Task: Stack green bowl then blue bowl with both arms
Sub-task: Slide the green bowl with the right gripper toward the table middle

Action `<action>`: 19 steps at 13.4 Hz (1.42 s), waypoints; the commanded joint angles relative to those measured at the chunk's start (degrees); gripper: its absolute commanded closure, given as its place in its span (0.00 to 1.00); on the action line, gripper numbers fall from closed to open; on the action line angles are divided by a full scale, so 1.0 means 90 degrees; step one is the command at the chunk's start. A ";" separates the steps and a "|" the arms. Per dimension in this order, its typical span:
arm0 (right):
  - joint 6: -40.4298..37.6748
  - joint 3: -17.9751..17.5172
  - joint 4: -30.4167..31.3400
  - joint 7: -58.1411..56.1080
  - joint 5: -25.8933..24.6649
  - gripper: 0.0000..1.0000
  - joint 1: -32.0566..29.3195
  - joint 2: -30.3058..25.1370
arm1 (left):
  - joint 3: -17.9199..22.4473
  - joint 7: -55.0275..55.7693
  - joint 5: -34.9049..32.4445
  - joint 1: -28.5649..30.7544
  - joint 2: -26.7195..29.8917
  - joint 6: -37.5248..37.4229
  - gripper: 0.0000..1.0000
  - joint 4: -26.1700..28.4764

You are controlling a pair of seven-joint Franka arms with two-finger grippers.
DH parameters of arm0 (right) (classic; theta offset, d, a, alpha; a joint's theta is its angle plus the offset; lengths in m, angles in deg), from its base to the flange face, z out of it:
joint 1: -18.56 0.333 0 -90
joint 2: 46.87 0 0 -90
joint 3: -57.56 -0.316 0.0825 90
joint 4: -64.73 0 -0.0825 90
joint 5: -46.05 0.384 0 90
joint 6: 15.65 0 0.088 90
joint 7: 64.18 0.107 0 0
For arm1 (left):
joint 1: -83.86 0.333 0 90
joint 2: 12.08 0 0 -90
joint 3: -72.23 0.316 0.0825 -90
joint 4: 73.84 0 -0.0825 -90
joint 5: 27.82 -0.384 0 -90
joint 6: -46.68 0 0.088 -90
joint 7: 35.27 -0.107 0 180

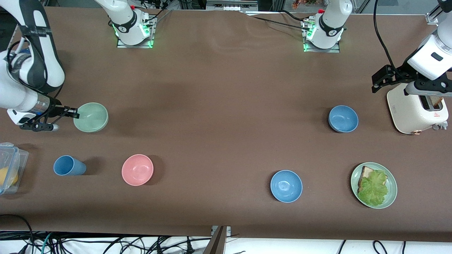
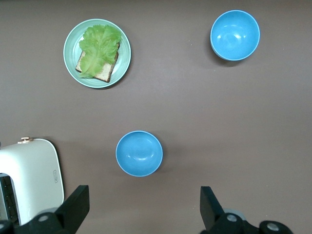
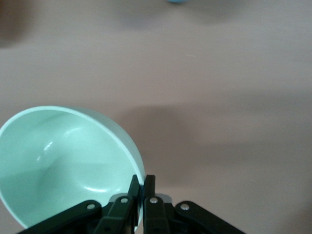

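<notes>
The right gripper (image 1: 75, 113) is clenched on the rim of the small round matte mint-green bowl (image 1: 91, 117), pinching the edge at about the bowl's nine o'clock in the front view; the right wrist view shows both fingers (image 3: 148, 187) pressed together over the thin wall with the bowl tilted, and it is lifted wholly clear of the brown worktop (image 1: 219, 106). The bowl is at the right arm's end of the worktop, farther from the front camera than the round pink bowl (image 1: 137, 169) and the tall blue cup (image 1: 69, 165). The left gripper (image 2: 141, 204) hangs released, fingers spread wide, over the worktop just beside the white toaster (image 1: 416, 111), with one small round plain blue bowl (image 1: 343, 119) close under it and a near-identical second blue bowl (image 1: 286, 186) at roughly seven o'clock from the first, nearer the camera; the left arm waits. To do this step well, the right arm should hold the green bowl clear of the worktop, keep the pinch firm because an edge hold lets the bowl swing, carry it slowly toward the middle, and set it down level and upright before letting go, so a blue bowl can nest in it.
</notes>
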 commanded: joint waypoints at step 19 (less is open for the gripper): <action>0.1228 -0.2584 -0.2272 0.6041 0.0541 1.00 0.2902 0.2298 | 0.0017 -0.0121 0.0166 -0.0014 0.0086 -0.0041 0.00 0.0033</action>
